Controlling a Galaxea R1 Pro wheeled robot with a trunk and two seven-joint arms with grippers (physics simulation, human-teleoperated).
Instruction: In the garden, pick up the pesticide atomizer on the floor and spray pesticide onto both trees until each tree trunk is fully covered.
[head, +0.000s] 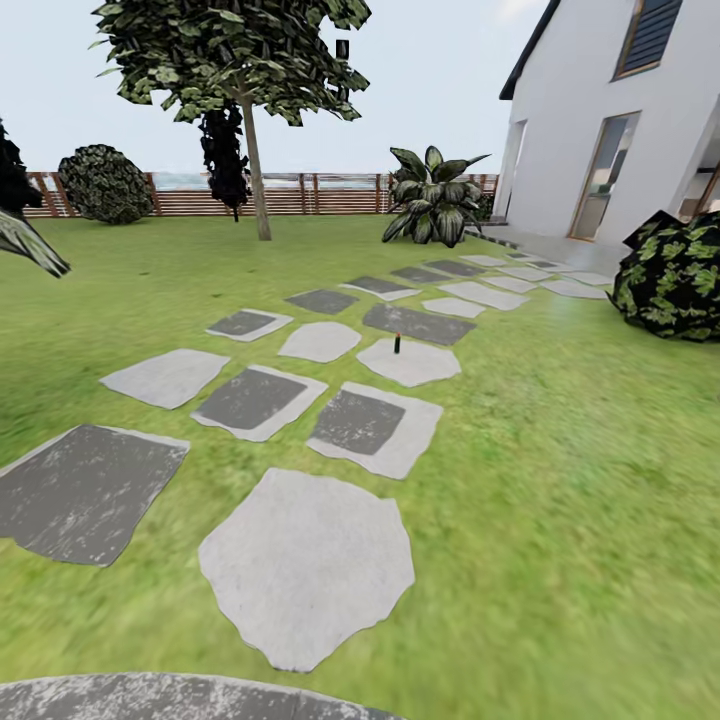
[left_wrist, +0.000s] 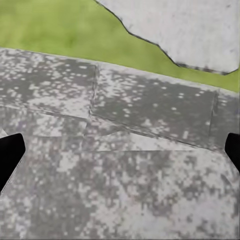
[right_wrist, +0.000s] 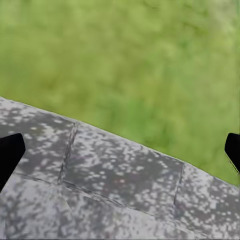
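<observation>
**Atomizer stands far up the stone path**

The atomizer (head: 397, 343) is a small, dark, upright object with a reddish tip, too small to make out in detail. It stands on a pale stepping stone (head: 410, 362) midway along the path, well ahead of the robot. The path runs over the lawn (head: 560, 470) in pale and dark grey slabs, curving right toward the white house (head: 590, 110).

One tree (head: 240, 60) stands beyond the path on the left, near the slatted fence (head: 300, 195). Its trunk (head: 256, 170) is a bare pale column, leaning slightly, with jagged dark-green foliage only at the top. A black-leaved tree (head: 222, 150) hangs just beside it. A round bush (head: 104, 184) sits by the fence at left, a broad-leaved plant (head: 434, 196) near the house corner, and another bush (head: 672, 275) at the right edge.

The left gripper (left_wrist: 120, 150) points down at speckled grey stone (left_wrist: 125, 190), with grass and a pale slab beyond. Its dark fingertips (left_wrist: 9, 155) show at opposite edges of the wrist view, spread wide, with nothing between them. The right gripper (right_wrist: 120, 150) is likewise spread wide and empty, its fingertips (right_wrist: 9, 152) over the same speckled stone, beside grass.
</observation>
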